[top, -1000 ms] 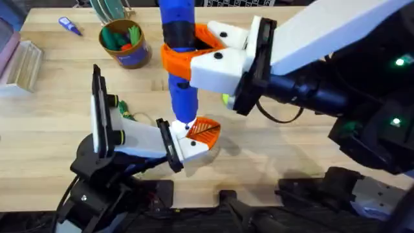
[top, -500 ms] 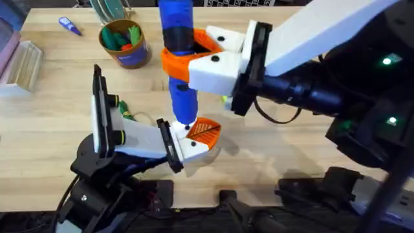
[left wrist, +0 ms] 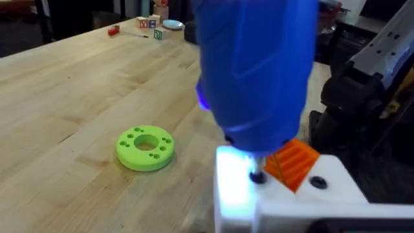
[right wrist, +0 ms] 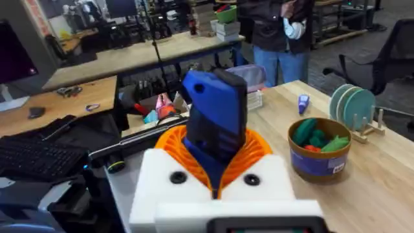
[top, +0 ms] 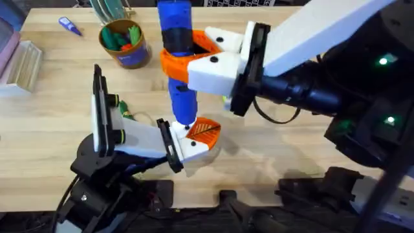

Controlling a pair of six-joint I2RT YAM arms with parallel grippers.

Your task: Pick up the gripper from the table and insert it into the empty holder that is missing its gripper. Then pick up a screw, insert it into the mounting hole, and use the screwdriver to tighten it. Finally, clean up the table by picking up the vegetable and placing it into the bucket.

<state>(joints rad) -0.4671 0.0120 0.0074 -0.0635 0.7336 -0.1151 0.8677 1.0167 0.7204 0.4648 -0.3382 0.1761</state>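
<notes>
The right gripper (top: 194, 55) clamps the screwdriver (top: 178, 58) upright, its bit on the screw in the holder (top: 191, 145) beside the fitted orange gripper (top: 206, 131); tightening seems underway. Whether the left gripper's fingers are open or shut cannot be told. The bucket (top: 124, 44) already holds green pieces.

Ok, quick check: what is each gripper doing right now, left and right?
Left gripper: cannot be told whether open or shut; the screwdriver tip meets it.
Right gripper: shut on the screwdriver, held upright.

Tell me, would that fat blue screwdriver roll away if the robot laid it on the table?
Probably not: the screwdriver has a blocky, angular body, so it looks unlikely to roll far on the flat wooden table. It seems stiff and fairly heavy for its size. The right gripper clamps it upright between ribbed orange pads, likely against slipping.
</notes>
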